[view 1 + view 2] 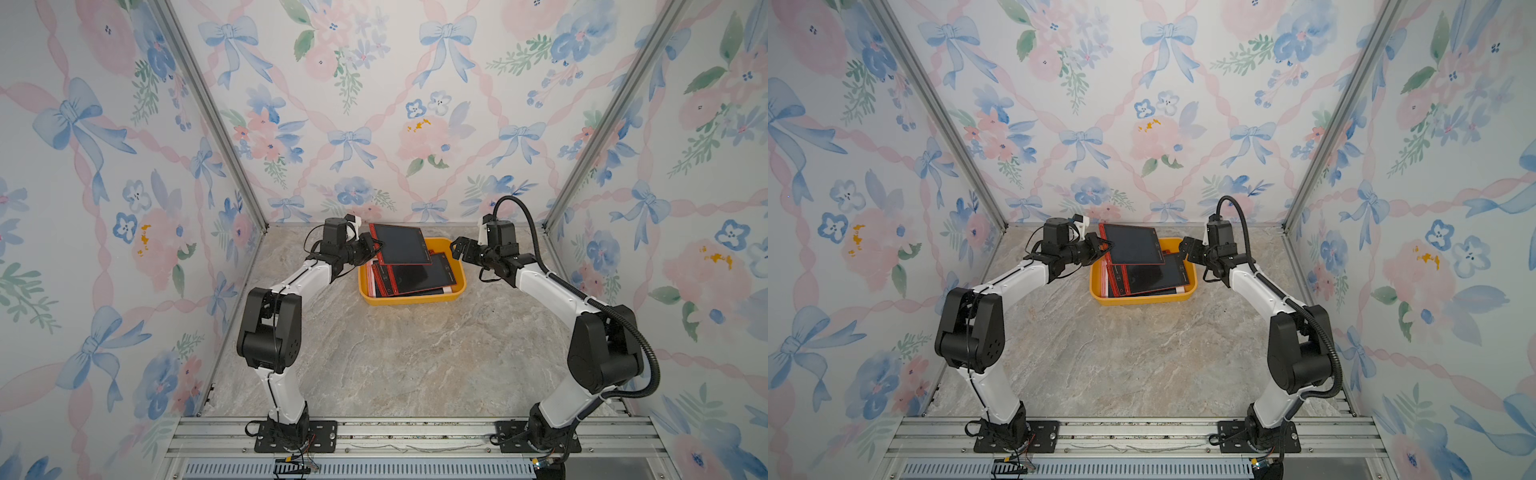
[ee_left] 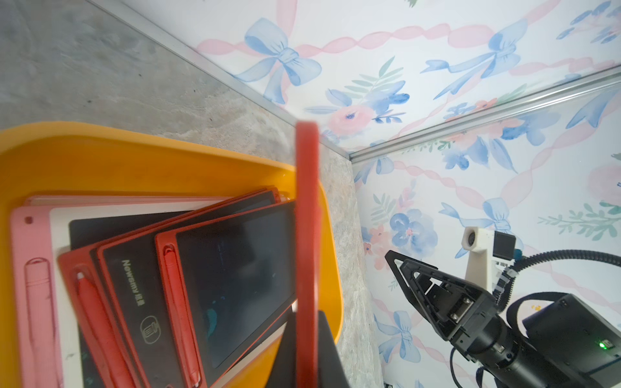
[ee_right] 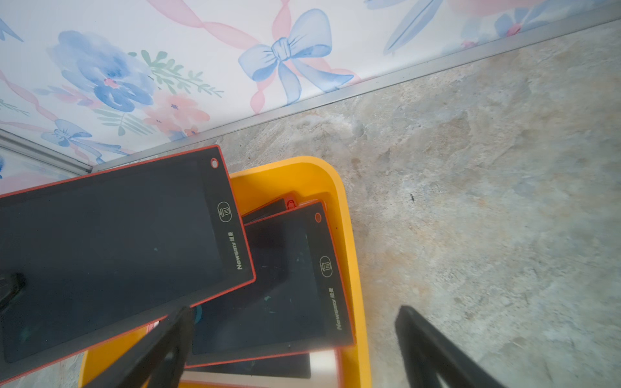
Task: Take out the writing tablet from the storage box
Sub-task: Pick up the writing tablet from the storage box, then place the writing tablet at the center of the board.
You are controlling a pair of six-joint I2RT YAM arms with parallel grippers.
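1. In both top views, a shallow yellow-orange plastic storage box [image 1: 415,300] [image 1: 1144,300] with rounded corners sits at the far middle of the grey marble-patterned tabletop [image 1: 415,365], near the back wall of flowered wallpaper [image 1: 374,124]. The left gripper [image 1: 375,245] [image 1: 1104,246] is clamped on the left edge of a flat, red-framed writing tablet [image 1: 401,245] [image 1: 1133,245] with a dark screen. The writing tablet is held over the box's far-left corner and juts past the far rim. More red-framed tablets [image 1: 415,276] lie fanned inside the box below it. The right gripper [image 1: 456,247] [image 1: 1187,247] hangs just beside the box's far-right corner, jaws spread, holding nothing.

2. In the left wrist view, the writing tablet [image 2: 306,235] shows edge-on as a blurred red strip running out from between the left gripper's dark fingers [image 2: 327,352]. Beyond it the storage box [image 2: 134,151] holds a skewed pile: the red-framed tablets [image 2: 235,278] lie on top of a pale pink tablet [image 2: 37,285]. The right gripper [image 2: 398,268] appears past the box with nothing in it.

3. In the right wrist view, the right gripper [image 3: 294,308] has its two black fingers [image 3: 161,346] wide apart, one over the box's contents, the other over bare tabletop, with the rim of the storage box [image 3: 289,174] between them. The writing tablet [image 3: 111,242] faces screen up and overlaps the uppermost of the red-framed tablets [image 3: 285,285]; both carry a bin icon and the word "Newsmy". Whether the held one touches the pile cannot be told.
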